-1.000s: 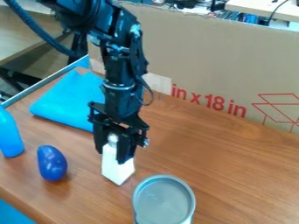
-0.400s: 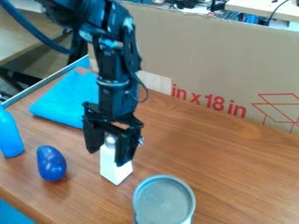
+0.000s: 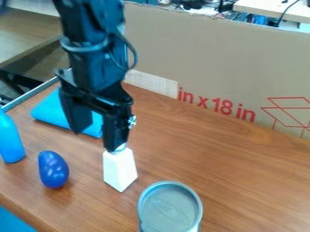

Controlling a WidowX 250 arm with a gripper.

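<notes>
The black gripper [image 3: 95,139] hangs open at the left of centre, its two fingers spread with nothing between them. Just below its right finger stands a white tapered block [image 3: 120,168] with a silvery rounded top; whether finger and top touch, I cannot tell. Left of the block lies a dark blue egg-shaped object [image 3: 53,169]. A can with a grey lid [image 3: 170,207] stands upright at the front, right of the block. Behind the gripper lies a folded blue cloth [image 3: 53,111], partly hidden by it.
A light blue bottle-like object [image 3: 9,138] stands at the left edge. Something blue [image 3: 13,222] shows at the lower left corner. A tall cardboard panel [image 3: 218,59] closes off the back of the wooden table [image 3: 242,181].
The gripper has opened around the white block, then risen off it and shifted left. The block stays standing on the table.
</notes>
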